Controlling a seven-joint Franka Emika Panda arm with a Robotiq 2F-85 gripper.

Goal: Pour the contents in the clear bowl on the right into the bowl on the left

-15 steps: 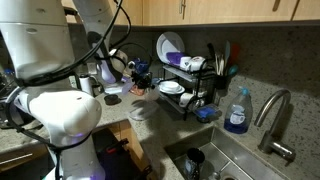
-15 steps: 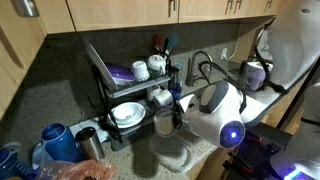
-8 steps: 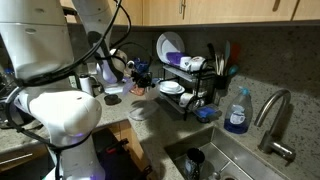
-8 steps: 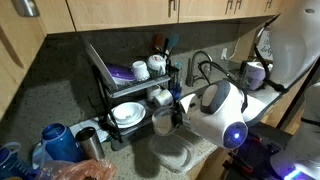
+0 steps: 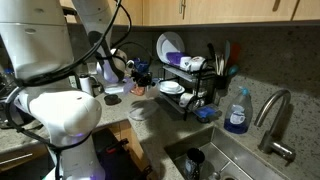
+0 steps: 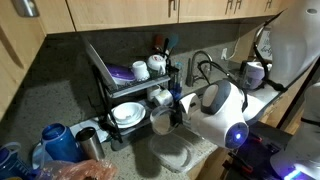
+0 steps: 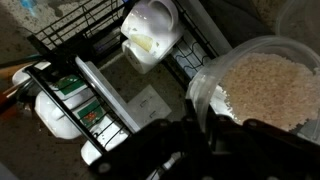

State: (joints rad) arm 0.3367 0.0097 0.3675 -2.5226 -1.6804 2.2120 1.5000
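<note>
The clear bowl point(image 6: 160, 122) in the hand point(image 6: 174, 119) has shifted very slightly.

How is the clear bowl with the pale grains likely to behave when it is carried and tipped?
The clear bowl looks like thin-walled plastic, so it is probably light and slightly flexible where the gripper pinches its rim. The contents look fine and loose, so they would likely shift and spill readily once tilted. Held by one edge, it may tend to swing.

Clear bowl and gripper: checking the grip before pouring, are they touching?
Touching. Wrist view shows the gripper shut on the clear bowl at its near rim.
</note>
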